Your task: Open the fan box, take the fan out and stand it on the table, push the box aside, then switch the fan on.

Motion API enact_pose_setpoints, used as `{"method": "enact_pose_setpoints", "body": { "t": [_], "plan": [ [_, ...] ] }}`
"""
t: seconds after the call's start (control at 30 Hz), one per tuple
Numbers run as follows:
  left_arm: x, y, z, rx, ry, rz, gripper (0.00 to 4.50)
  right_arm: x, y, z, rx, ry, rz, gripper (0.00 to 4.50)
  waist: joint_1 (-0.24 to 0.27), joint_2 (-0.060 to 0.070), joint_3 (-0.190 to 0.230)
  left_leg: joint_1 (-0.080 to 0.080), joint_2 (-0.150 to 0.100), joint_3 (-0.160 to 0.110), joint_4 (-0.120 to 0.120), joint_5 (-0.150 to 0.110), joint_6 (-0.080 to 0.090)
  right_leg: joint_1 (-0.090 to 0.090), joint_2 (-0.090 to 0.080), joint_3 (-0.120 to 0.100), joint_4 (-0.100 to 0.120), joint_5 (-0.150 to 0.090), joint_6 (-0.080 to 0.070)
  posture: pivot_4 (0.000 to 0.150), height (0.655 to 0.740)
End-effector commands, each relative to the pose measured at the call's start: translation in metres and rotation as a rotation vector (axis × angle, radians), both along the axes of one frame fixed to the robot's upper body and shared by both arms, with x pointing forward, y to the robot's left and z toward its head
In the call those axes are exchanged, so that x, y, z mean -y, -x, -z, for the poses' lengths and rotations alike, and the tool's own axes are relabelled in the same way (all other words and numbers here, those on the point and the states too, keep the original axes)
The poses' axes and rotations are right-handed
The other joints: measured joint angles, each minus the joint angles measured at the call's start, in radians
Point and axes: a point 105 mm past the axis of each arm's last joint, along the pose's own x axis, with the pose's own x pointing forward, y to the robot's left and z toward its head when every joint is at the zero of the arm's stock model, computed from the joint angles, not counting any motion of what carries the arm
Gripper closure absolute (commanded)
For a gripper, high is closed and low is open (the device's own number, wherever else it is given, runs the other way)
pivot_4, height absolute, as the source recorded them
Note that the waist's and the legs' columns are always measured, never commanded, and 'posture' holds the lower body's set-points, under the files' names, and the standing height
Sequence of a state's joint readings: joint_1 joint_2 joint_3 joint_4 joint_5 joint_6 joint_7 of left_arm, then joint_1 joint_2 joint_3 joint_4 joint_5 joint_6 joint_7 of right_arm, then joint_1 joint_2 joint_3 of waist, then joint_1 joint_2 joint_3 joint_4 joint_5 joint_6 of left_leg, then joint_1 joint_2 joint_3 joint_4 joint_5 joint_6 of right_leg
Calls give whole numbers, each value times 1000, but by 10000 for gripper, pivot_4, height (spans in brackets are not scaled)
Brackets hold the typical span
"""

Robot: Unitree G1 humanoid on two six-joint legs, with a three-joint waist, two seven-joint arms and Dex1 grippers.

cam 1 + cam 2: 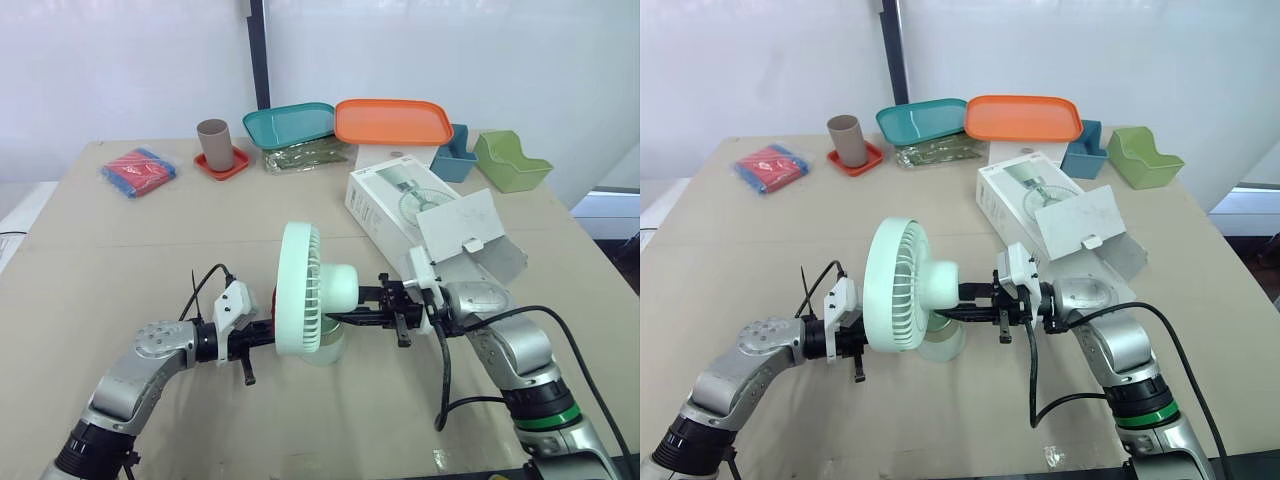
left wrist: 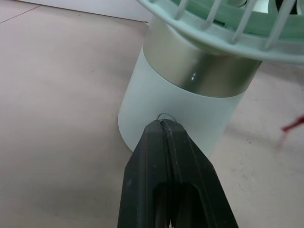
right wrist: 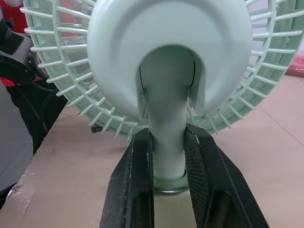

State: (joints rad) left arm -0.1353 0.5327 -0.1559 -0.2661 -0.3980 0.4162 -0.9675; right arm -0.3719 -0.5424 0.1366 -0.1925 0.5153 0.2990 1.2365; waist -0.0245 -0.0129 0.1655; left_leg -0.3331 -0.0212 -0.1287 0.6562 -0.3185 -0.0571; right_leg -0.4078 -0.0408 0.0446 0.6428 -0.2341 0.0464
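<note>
Closest in, the left gripper (image 2: 164, 126) has its two black fingers pressed together into a single point. That point touches the white lower part of the fan's base (image 2: 190, 114), which reads as a poke at the switch. From the opposite side the right gripper (image 3: 168, 142) is clamped on the fan's neck (image 3: 167, 104) just under the motor housing, most likely to brace it so the push neither tips nor slides it. The fan (image 1: 300, 290) stands upright at the near middle of the table (image 1: 120, 260), grille facing left. Beyond it to the right lies the box (image 1: 400, 205), its open flap just beside the right wrist but not between gripper and fan. Along the far edge sit a cup (image 1: 213, 143) on a red coaster (image 1: 222, 165), a teal tray (image 1: 290, 123), an orange tray (image 1: 392, 120), a blue bin (image 1: 455, 155) and a green bin (image 1: 512, 160), with a red and blue bundle (image 1: 138, 171) far left. All are well apart from the fan and block neither arm.
</note>
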Motion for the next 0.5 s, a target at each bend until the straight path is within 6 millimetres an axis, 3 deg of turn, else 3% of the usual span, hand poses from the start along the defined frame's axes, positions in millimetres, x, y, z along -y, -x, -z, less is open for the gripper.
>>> {"method": "enact_pose_setpoints", "body": {
  "t": [0.03,0.43,0.5],
  "plan": [
    [14,9,-12,31,36,85,44711,-3,5,3,-6,19,-19,41379,0,0,0,0,0,0,0,0,0,0,0,0,0,0,0,1500,7400],
    [12,8,-13,39,31,76,44711,-4,6,5,-8,20,-20,41379,0,0,0,0,0,0,0,0,0,0,0,0,0,0,0,1500,7400],
    [5,7,-15,74,21,39,44711,-3,5,4,-4,20,-16,41379,0,0,0,0,0,0,0,0,0,0,0,0,0,0,0,1500,7400]
  ]
}}
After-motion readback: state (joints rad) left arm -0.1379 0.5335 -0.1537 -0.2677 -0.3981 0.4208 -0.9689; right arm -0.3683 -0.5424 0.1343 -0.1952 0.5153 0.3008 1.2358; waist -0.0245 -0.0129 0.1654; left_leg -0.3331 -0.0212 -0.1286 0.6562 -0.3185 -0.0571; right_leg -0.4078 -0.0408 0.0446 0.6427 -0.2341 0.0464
